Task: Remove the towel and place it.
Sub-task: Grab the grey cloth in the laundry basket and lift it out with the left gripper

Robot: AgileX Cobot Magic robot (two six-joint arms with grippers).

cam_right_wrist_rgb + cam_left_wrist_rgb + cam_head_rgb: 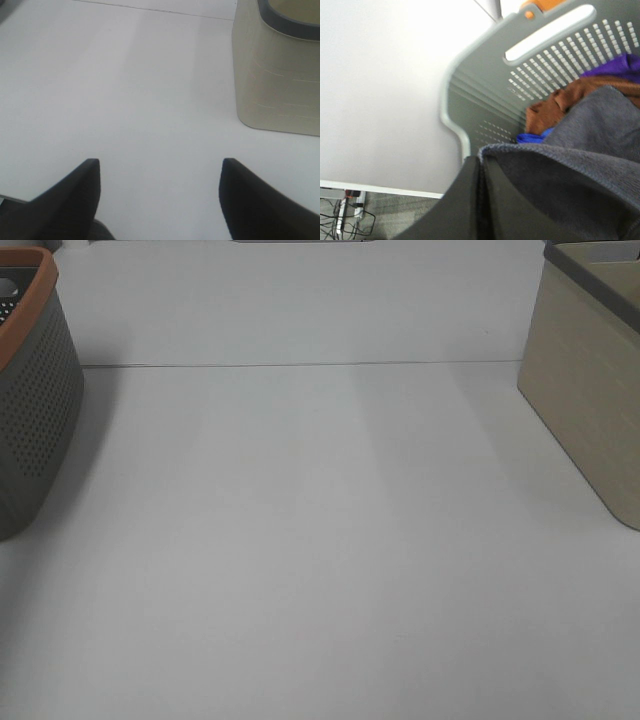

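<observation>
The towel (580,165), dark charcoal terry cloth, shows only in the left wrist view. It lies bunched in the grey perforated basket (485,85), on top of other cloths. My left gripper (480,162) is at the basket's rim, its dark fingers closed together with the towel's hemmed edge pinched between them. My right gripper (160,167) is open and empty over the bare white table, left of the beige bin (280,75). Neither gripper shows in the exterior high view.
A rust-brown cloth (555,107), a purple cloth (615,67) and a blue one (532,137) lie in the basket under the towel. The orange-rimmed basket (30,390) stands at the table's left edge and the beige bin (590,400) at its right. Cables lie on the floor (345,215).
</observation>
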